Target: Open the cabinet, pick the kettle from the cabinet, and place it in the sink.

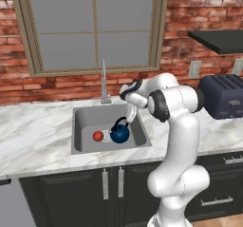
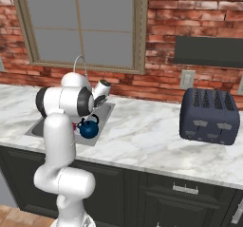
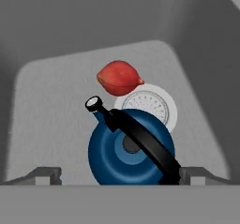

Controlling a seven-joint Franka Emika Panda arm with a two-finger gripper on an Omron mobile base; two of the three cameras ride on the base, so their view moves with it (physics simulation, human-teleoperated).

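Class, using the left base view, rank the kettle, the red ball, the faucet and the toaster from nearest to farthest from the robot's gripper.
1. Kettle: in the sink, right under the gripper.
2. Red ball: on the sink floor, just left of the kettle.
3. Faucet: behind the basin, at its back rim; roughly level with the ball, a close call.
4. Toaster: far right on the counter.

I find no readable text, label, brand, number or sign on anything in my camera views.
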